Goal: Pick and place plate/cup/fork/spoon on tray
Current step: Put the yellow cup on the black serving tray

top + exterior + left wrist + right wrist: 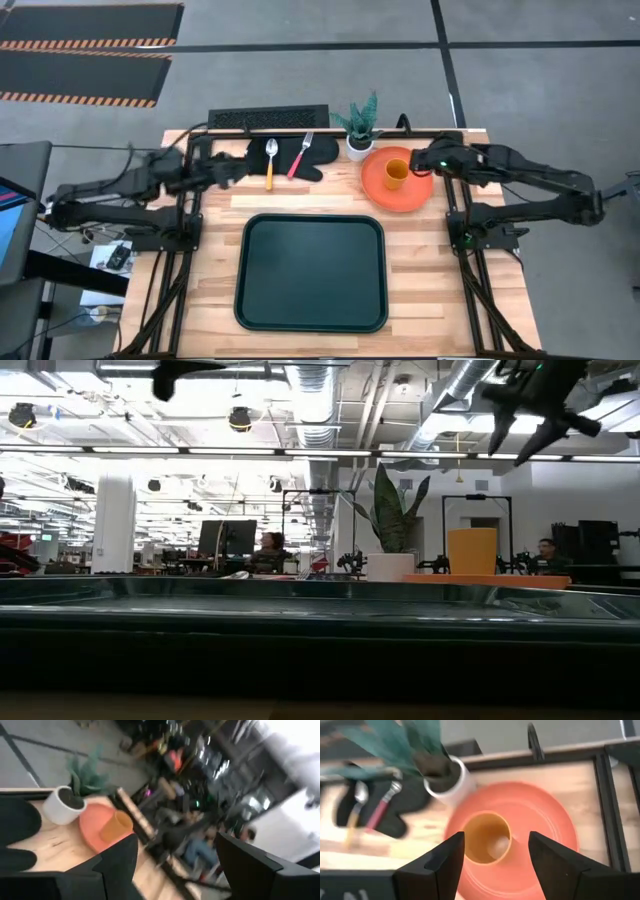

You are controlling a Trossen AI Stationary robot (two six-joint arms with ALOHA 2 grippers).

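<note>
The orange plate (pixel 398 183) lies at the table's far right with the orange-yellow cup (pixel 396 173) standing on it. The spoon (pixel 270 160) and the pink-handled fork (pixel 300 156) lie on a black oven mitt (pixel 290 160) at the far middle. The dark green tray (pixel 311 271) lies in the table's middle. My right gripper (pixel 496 851) is open, above the plate's right side, looking down on the cup (pixel 486 837). My left gripper (pixel 176 856) is open, held above the table's far left, beside the mitt.
A white pot with a green plant (pixel 360 128) stands just behind the plate's far left. A black textured mat lies behind the table's far edge. Bare wood shows to either side of the tray.
</note>
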